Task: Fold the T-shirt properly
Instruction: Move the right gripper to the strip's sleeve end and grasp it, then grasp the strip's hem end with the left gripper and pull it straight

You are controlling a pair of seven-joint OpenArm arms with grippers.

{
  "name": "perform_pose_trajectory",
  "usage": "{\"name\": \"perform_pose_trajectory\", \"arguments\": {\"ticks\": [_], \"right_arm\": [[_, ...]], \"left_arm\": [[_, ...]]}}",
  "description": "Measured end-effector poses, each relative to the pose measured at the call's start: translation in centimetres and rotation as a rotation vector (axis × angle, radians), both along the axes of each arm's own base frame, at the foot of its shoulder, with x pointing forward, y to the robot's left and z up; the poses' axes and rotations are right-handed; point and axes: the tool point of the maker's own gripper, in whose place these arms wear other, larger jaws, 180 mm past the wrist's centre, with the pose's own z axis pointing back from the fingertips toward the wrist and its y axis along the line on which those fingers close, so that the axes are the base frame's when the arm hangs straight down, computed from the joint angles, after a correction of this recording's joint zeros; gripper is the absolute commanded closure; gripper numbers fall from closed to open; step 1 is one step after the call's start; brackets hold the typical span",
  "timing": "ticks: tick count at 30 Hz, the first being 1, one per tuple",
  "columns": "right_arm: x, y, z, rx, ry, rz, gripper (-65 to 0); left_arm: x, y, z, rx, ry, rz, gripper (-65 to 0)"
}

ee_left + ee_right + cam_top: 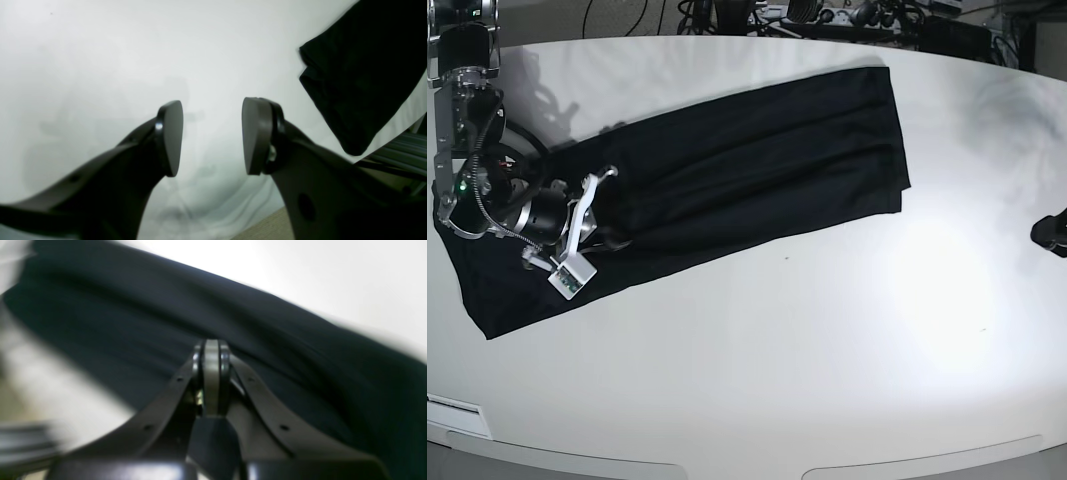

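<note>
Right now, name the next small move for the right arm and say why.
Probably move back to the left, away from the cloth: the right gripper is shut and empty, well above the T-shirt, a long band on the white table. The left gripper hangs open, off the cloth.

The robot's right arm (487,190) reaches in high from the base view's left edge, forearm nearly level, wrist turned inward. Its right gripper (212,355) is fully closed, the two pads (211,380) pressed flat together, seen edge-on by the wrist camera. The left gripper (212,136) hangs with jaws part open, a moderate gap between its dark pads (171,136), and only its tip shows at the base view's right edge.
</note>
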Motion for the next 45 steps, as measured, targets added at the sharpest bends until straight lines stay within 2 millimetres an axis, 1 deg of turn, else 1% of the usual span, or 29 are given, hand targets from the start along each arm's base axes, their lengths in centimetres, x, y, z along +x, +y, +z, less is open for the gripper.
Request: {"name": "perform_pose_trajectory", "arguments": {"ticks": [2, 3, 6, 7, 8, 9, 10, 11, 12, 13, 15, 17, 20, 23, 25, 27, 29, 31, 33, 35, 37, 39, 41, 43, 45], "right_arm": [[-2.8, 2.6, 2.1, 0.139, 0.014, 0.18, 0.0], [-3.5, 3.2, 2.4, 0.172, 0.025, 0.216, 0.0], [-3.6, 4.2, 1.6, 0.175, 0.04, 0.204, 0.0], [-3.6, 4.4, 1.0, 0.159, 0.042, 0.196, 0.0], [-3.3, 4.3, 0.4, 0.127, 0.035, 0.177, 0.0], [-2.6, 3.9, -0.1, 0.106, 0.035, 0.12, 0.0], [-1.5, 3.1, -0.3, 0.078, 0.01, 0.063, 0.0], [-0.4, 1.9, -0.2, 0.057, -0.017, -0.001, 0.0], [0.8, 0.5, 0.1, 0.047, -0.047, -0.079, 0.0], [2.0, -1.4, 0.4, 0.026, -0.068, -0.169, 0.0], [3.7, -5.7, 1.1, -0.016, -0.102, -0.343, 0.0], [4.7, -9.5, 2.4, -0.011, -0.151, -0.49, 0.0], [4.9, -14.8, 3.4, -0.056, -0.187, -0.667, 0.0], [4.2, -18.8, 4.8, -0.075, -0.217, -0.773, 0.0], [3.5, -21.4, 5.8, -0.118, -0.244, -0.824, 0.0], [2.8, -23.4, 6.5, -0.153, -0.261, -0.86, 0.0], [2.0, -24.6, 6.5, -0.177, -0.255, -0.886, 0.0], [1.3, -25.2, 6.2, -0.189, -0.24, -0.903, 0.0], [0.8, -25.5, 5.7, -0.199, -0.225, -0.911, 0.0], [0.7, -25.4, 5.5, -0.197, -0.219, -0.91, 0.0], [0.7, -25.3, 5.5, -0.198, -0.221, -0.902, 0.0], [0.7, -25.3, 5.5, -0.199, -0.221, -0.899, 0.0], [0.5, -25.2, 5.2, -0.203, -0.215, -0.895, 0.0], [0.4, -25.2, 5.1, -0.203, -0.21, -0.894, 0.0], [0.4, -25.2, 5.1, -0.202, -0.21, -0.894, 0.0]], "left_arm": [[0.0, 0.0, 0.0, 0.0, 0.003, 0.0, -30.8], [0.0, 0.0, -0.1, 0.0, 0.003, -0.001, -30.8], [-0.2, -0.3, -0.4, -0.006, 0.015, -0.001, -30.3], [-0.2, -0.4, -0.6, -0.01, 0.02, -0.003, -27.7], [-0.4, -0.7, -1.0, -0.015, 0.034, -0.01, -22.2], [-0.4, -0.9, -1.2, -0.018, 0.038, -0.013, -13.0], [-0.3, -1.3, -1.5, -0.029, 0.037, -0.017, -1.6], [-0.3, -1.8, -1.6, -0.034, 0.032, -0.033, 0.0], [-0.1, -2.6, -1.7, -0.037, 0.023, -0.058, 0.0], [0.0, -3.7, -1.7, -0.047, 0.014, -0.085, 0.0], [0.2, -6.3, -1.7, -0.072, -0.007, -0.151, 0.0], [0.0, -8.5, -1.7, -0.082, -0.019, -0.218, 0.0], [0.0, -11.3, -1.3, -0.099, -0.057, -0.296, 0.0], [-0.3, -15.0, -0.8, -0.129, -0.108, -0.395, 0.0], [-1.1, -17.7, -0.7, -0.154, -0.124, -0.475, 0.0], [-2.3, -20.1, -1.3, -0.174, -0.108, -0.549, 0.0], [-4.0, -22.0, -2.8, -0.198, -0.053, -0.61, 0.0], [-6.0, -23.6, -4.8, -0.229, 0.023, -0.658, 0.0], [-7.8, -25.0, -6.7, -0.233, 0.085, -0.704, 0.0], [-8.7, -25.8, -8.2, -0.198, 0.12, -0.746, 0.0], [-9.8, -26.1, -9.6, -0.162, 0.156, -0.783, 0.0], [-10.9, -25.8, -11.5, -0.086, 0.196, -0.824, 0.0], [-11.8, -25.7, -12.9, -0.032, 0.218, -0.858, 0.0], [-12.0, -26.1, -13.4, -0.014, 0.195, -0.886, 0.0], [-11.6, -26.6, -13.8, -0.001, 0.145, -0.897, 0.0]]}}
